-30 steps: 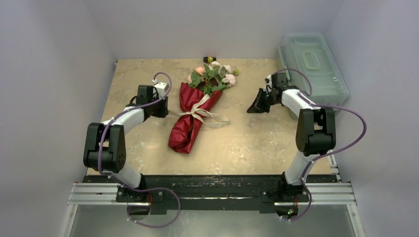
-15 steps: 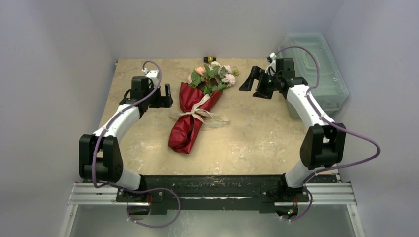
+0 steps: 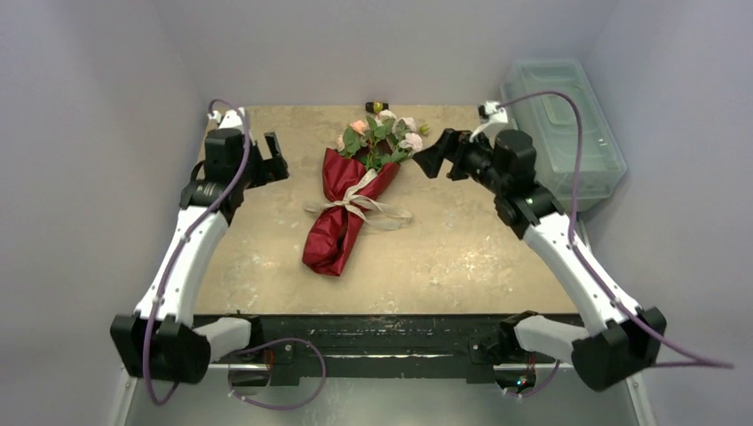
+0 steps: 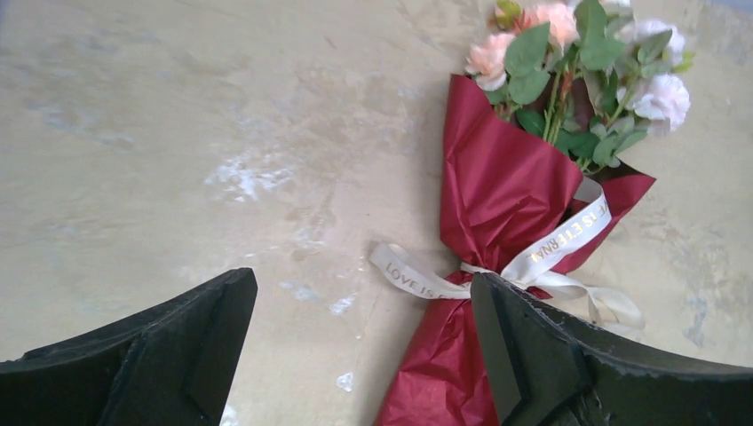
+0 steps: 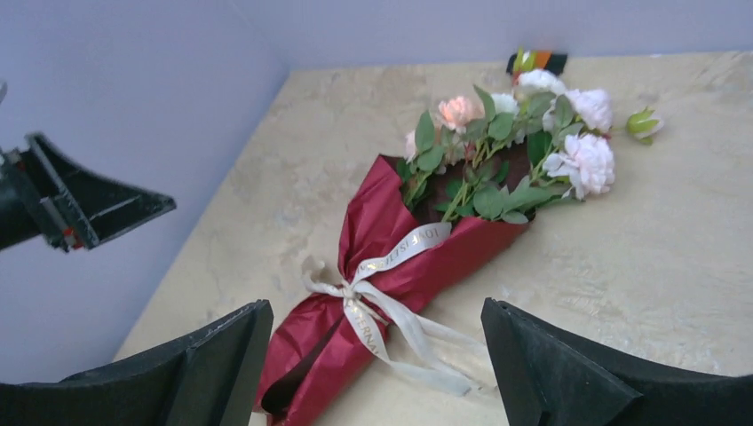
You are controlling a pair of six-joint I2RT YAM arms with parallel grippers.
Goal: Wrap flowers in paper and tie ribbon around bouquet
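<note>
The bouquet (image 3: 346, 209) lies slantwise in the middle of the table. Its red paper (image 3: 330, 238) cone is tied at the waist with a cream ribbon (image 3: 360, 204) in a bow. Pink, peach and white flowers (image 3: 384, 135) with green leaves stick out at the far end. My left gripper (image 3: 266, 160) hovers open to the left of the bouquet and touches nothing. My right gripper (image 3: 433, 153) hovers open just right of the blooms, also empty. The left wrist view shows the paper (image 4: 506, 191) and ribbon (image 4: 555, 248) past the open left gripper (image 4: 360, 288). The right gripper (image 5: 375, 311) frames the bow (image 5: 404, 324).
A clear lidded plastic box (image 3: 559, 120) stands at the back right corner. A small dark object with green and orange parts (image 3: 376, 107) sits at the back edge. A loose green bud (image 5: 644, 124) lies beside the blooms. Grey walls close in on three sides.
Both grippers have opened wide. The left arm has stretched up and out to the back left. The right arm has risen and swung toward the blooms. The bouquet has not moved.
</note>
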